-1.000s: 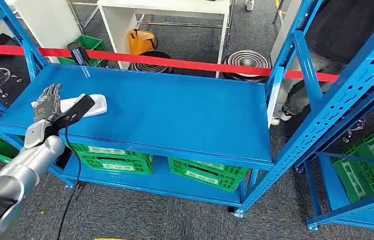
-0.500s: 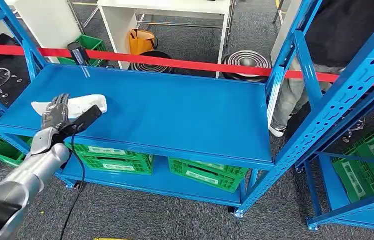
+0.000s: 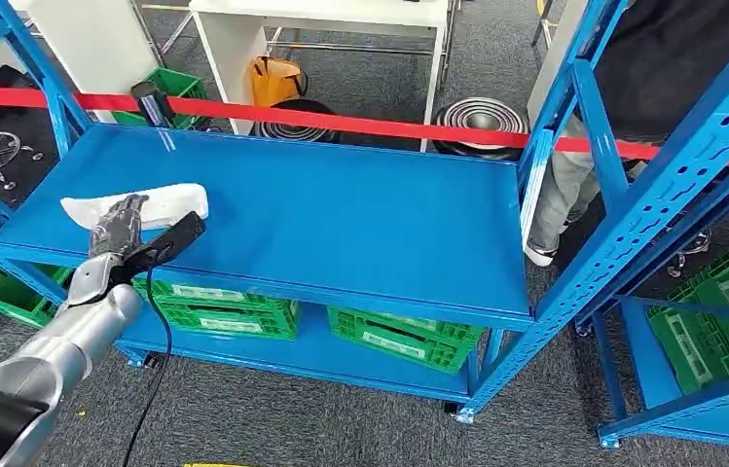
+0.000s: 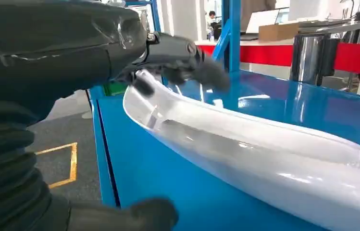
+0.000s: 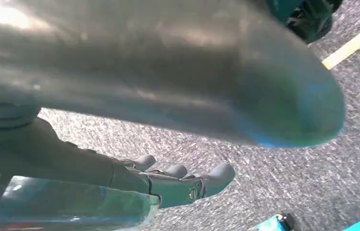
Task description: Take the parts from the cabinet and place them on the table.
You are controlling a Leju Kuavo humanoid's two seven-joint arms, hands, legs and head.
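A long white plastic part (image 3: 170, 202) lies near the left end of the blue cabinet shelf (image 3: 341, 214). My left hand (image 3: 119, 226) reaches in over the shelf's front edge and lies on top of the part's middle. In the left wrist view the dark fingers (image 4: 187, 57) touch the upper rim of the glossy white part (image 4: 264, 154), while the thumb (image 4: 149, 216) stays apart from it on the near side, so nothing is gripped. My right hand (image 5: 178, 183) hangs over the grey carpet with straight fingers and holds nothing.
Green crates (image 3: 214, 306) (image 3: 399, 336) stand on the lower shelf. A red barrier tape (image 3: 360, 124) runs behind the cabinet. A blue upright (image 3: 555, 126) bounds the shelf on the right, with a person's legs (image 3: 574, 185) behind it. Another rack with a green crate (image 3: 720, 311) stands at far right.
My left hand has slid to the right and down along the white part, from its left end onto its middle. The part has not moved.
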